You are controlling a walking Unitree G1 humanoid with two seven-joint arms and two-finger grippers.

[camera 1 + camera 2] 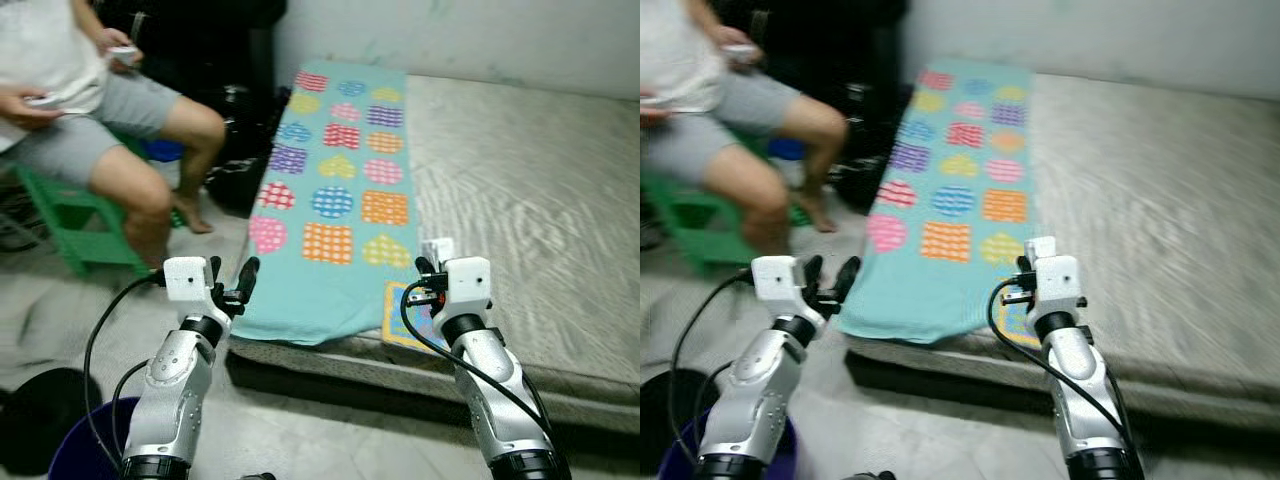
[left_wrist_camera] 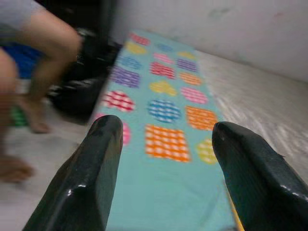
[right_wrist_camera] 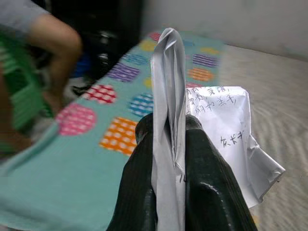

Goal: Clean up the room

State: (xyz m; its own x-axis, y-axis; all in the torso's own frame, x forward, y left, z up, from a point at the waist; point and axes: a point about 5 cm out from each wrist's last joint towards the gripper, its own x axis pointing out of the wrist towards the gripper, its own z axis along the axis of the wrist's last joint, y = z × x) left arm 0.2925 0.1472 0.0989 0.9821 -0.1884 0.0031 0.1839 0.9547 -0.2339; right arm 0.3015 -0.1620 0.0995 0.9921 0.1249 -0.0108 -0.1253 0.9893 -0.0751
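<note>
With the right gripper (image 3: 168, 139) pinched on a crumpled paper (image 3: 219, 130) over the mattress's (image 1: 540, 190) near edge and the left gripper (image 2: 166, 144) spread wide and empty, disposal seemed next, likely into the blue bin (image 1: 85, 445) at near left.

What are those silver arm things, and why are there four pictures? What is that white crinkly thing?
The silver arms belong to a walking robot that is tidying a room. Two pictures come from cameras in its head, looking down at its own arms. The other two come from little cameras on its wrists, looking along its black fingers.

In front of it lies a grey mattress with a turquoise blanket covered in colourful checked shapes. A person sits on a green stool to the robot's left. A blue bucket stands on the floor by the robot.

The white crinkly thing is a sheet of paper with writing on it. The right end effector pinches it between its two fingers. The left end effector is open and holds nothing.
</note>
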